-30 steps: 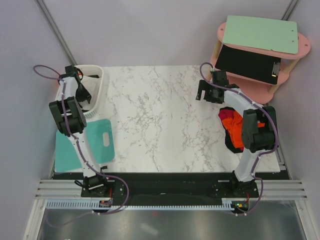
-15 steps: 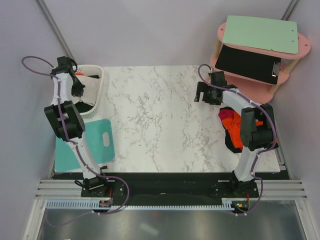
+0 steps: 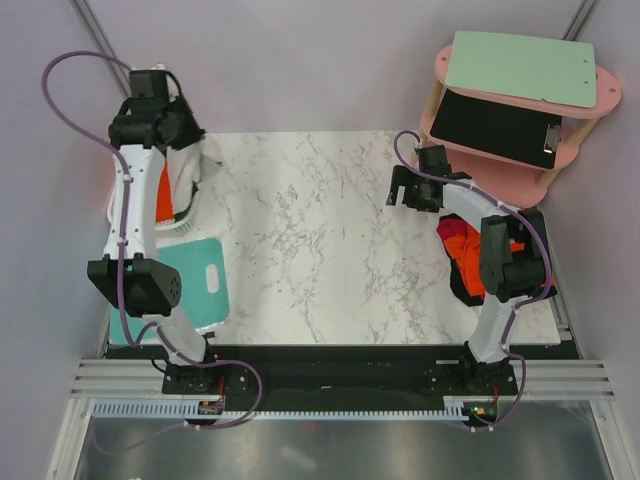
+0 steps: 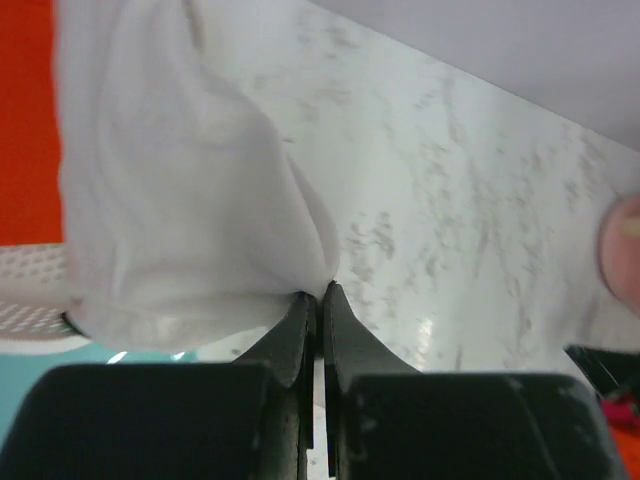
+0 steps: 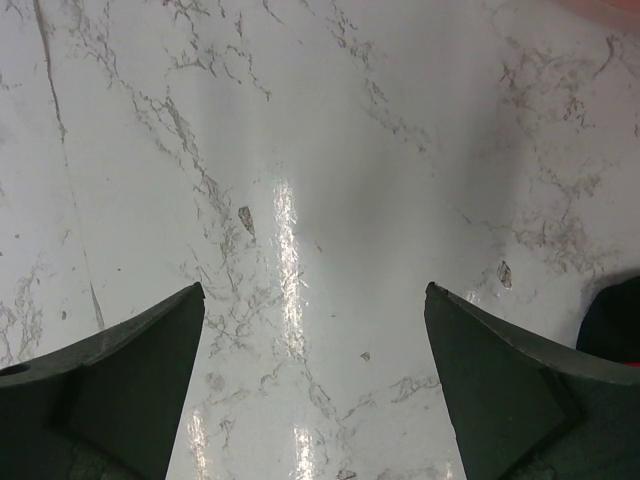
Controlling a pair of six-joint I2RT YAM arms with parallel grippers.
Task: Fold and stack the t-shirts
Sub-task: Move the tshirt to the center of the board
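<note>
Basket (image 3: 177, 222) of white mesh stands at the far-left corner of the counter (image 3: 320, 250), partly hidden by the left arm. A teal board (image 3: 205, 285) lies flat just in front of it. The left pincer (image 3: 185, 135) hangs above the basket, its jaws pressed together on a fold of the cream-white t-shirt (image 3: 190, 165). The shirt drapes down from the pinch over the basket's far rim. The left wrist view shows the same hold: the left pincer (image 4: 320, 295) grips a bunched edge of the cream-white t-shirt (image 4: 180, 200). An orange garment (image 4: 25, 120) lies behind it.

Half a second ago this pincer was low inside the basket. It has since risen and drawn the shirt up, exposing the orange garment (image 3: 163, 195) in the basket.

The middle of the counter is marble. The right pincer (image 3: 403, 192) hovers over it near the far-right side, jaws spread wide and holding nothing, as the right wrist view confirms (image 5: 312, 320). It has barely moved.

A heap of orange, magenta and black clothes (image 3: 462, 250) lies at the right edge, partly under the right arm. Behind it, a pink two-tier shelf (image 3: 605, 95) carries a green clipboard (image 3: 520, 65) above a black clipboard (image 3: 500, 125).
</note>
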